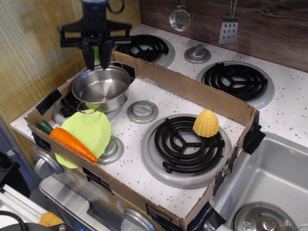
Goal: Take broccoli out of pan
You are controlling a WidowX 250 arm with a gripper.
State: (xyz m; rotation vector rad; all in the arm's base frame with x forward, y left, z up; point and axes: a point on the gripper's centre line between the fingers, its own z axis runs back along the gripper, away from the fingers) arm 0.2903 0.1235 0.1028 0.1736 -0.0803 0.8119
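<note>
Mostly hidden broccoli [97,54] between fingers [88,57].

Pan [102,89] on far-left burner inside cardboard tray [192,94]. Gripper [97,55] above pan's far rim, broccoli [97,54] between its fingers. Plate [86,134] just near of pan, carrot [72,143] on it. Corn [206,123] right, on centre burner [185,144]. Sink [269,187] near right.

A lime-green plate [86,131] lies at the front left of the stove, an orange carrot [72,142] resting across it — dark green top toward the left. A yellow corn piece [206,123] stands on the large front burner [186,146]. A cardboard wall [192,94] fences this area. On the back wall hang a ladle [180,18] and what looks like a spatula [228,30].
</note>
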